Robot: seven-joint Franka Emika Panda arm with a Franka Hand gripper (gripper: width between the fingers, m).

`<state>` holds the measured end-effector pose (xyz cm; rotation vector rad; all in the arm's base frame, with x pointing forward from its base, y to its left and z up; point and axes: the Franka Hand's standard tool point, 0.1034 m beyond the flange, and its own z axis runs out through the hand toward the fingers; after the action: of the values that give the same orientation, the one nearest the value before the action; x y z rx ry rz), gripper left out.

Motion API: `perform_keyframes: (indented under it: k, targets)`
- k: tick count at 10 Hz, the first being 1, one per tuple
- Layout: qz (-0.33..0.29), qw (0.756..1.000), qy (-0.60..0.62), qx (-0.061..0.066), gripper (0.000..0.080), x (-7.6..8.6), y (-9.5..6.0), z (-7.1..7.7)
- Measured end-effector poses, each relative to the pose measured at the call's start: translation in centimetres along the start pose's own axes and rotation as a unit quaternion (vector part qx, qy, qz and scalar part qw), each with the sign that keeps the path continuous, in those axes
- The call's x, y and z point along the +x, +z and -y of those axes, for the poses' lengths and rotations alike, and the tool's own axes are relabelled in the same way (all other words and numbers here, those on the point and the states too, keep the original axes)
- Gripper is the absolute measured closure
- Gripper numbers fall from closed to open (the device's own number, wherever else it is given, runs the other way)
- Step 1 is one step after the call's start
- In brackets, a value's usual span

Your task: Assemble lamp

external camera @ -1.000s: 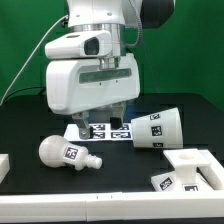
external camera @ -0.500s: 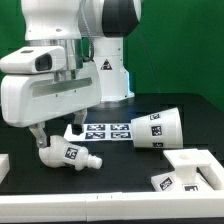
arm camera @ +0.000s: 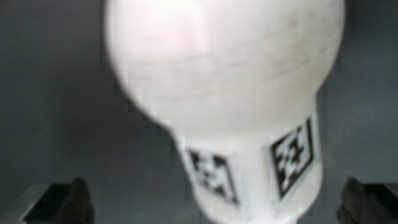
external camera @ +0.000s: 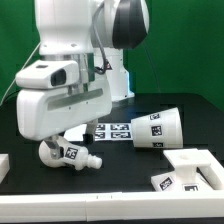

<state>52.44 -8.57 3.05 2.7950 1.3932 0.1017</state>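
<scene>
The bulb (external camera: 68, 153) lies on its side near the exterior view's lower left, its round end toward that view's left and its screw neck toward the right. My gripper (external camera: 52, 142) hangs right over it. In the wrist view the bulb (arm camera: 222, 90) fills about half the picture, two square tags showing on its narrowing neck. My fingers (arm camera: 63, 200) stand spread, one on each side of that neck, with dark table showing between each tip and the white plastic, so I am pinching nothing; the gripper (arm camera: 214, 205) straddles the bulb without touching it. Out from there, toward the exterior view's right, lies the marker board (external camera: 110, 130), flat with its row of tags, and just beside its right end the shade (external camera: 158, 130) rests on its side, tags facing the camera. The base (external camera: 190, 170) sits at the lower right, well apart from the bulb and partly cut by the frame. That makes three lamp parts, one of each, all loose. A single white block (external camera: 4, 165) peeks in at the left edge. Everything rests on one matte black table (external camera: 130, 185); behind it runs a green backdrop (external camera: 190, 50), with my white pedestal (external camera: 118, 75) standing in front of it.
</scene>
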Motion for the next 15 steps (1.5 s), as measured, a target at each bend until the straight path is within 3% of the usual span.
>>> perform_keyframes:
  k: [2, 4, 6, 10, 12, 13, 15]
  targets:
    - [0.000, 1.000, -0.008, -0.006, 0.0101, -1.0, 1.9, 0.4]
    - [0.000, 1.000, -0.006, -0.006, 0.0101, -1.1, 2.1, 0.5]
    - [0.000, 1.000, -0.006, -0.006, 0.0358, -1.2, 2.1, 0.5]
    - [0.001, 1.000, -0.009, -0.006, 0.0371, -1.2, 2.1, 0.5]
    - [0.004, 0.996, -0.083, -0.011, 0.0371, -1.8, 1.3, 0.2]
    - [0.010, 0.987, -0.158, -0.013, 0.0371, -2.2, 0.3, 0.2]
    - [0.024, 0.953, -0.301, -0.004, 0.0370, -3.4, -0.8, 0.0]
